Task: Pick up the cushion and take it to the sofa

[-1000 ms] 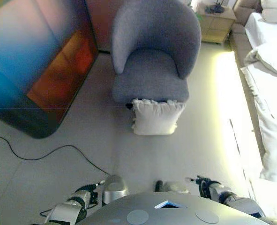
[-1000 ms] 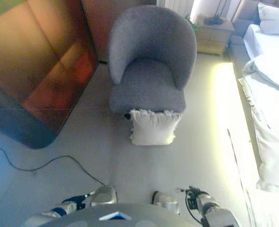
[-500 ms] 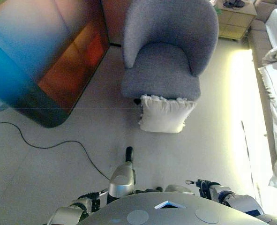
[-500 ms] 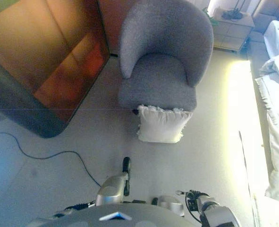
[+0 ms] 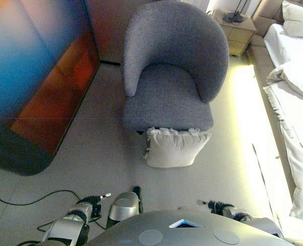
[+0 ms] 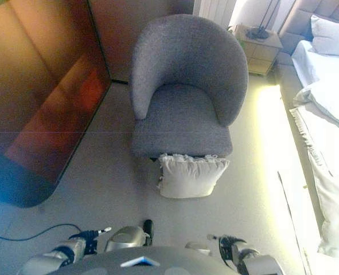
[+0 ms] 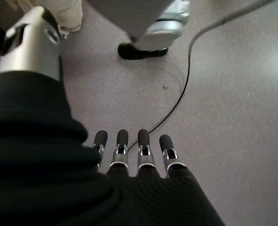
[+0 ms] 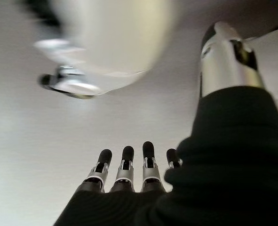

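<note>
Seeing white cushion (image 5: 173,148) leaning on the floor against the grey armchair (image 5: 170,77) front at 12 o'clock, with left hand (image 7: 129,155) and right hand (image 8: 129,169) hanging low, fingers straight, side by side, holding nothing.

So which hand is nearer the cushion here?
The right hand. The left hand and right hand both hang low at the robot's sides, open and empty, well short of the cushion, which leans on the floor against the armchair.
</note>
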